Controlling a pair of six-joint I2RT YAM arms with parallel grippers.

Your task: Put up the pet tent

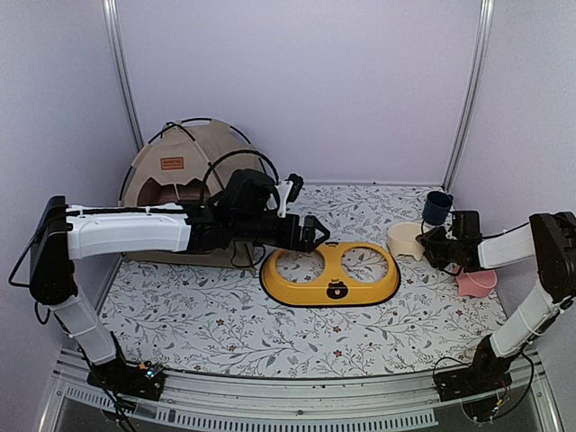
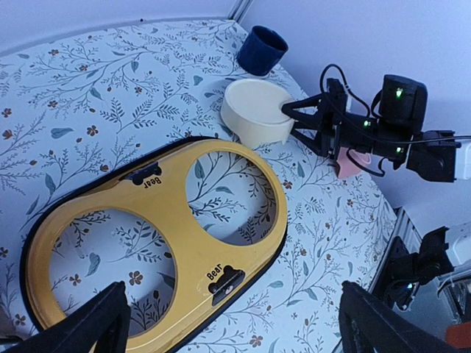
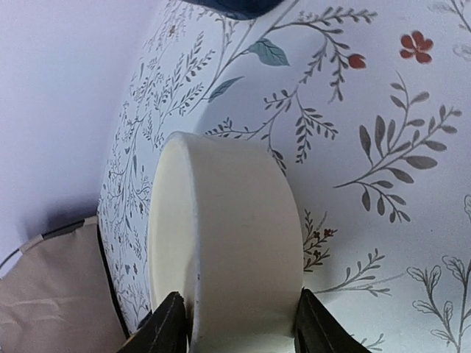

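tan fabric pet tent (image 1: 193,171), far-left corner of tabletop (image 1: 180,306), lying behind and left of left gripper (image 1: 317,236): spread wide, empty, nearer. right gripper (image 1: 432,245) closing on cream bowl (image 1: 405,238), well apart.

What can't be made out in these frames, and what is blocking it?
- Pet tent: top view, the left arm covers its lower front and right side.
- Right gripper: right wrist view, the bottom edge cuts off its fingers, so whether it grips the cream bowl is unclear.
- Pink item: top view, the right arm hides part of it, so its kind is unclear.
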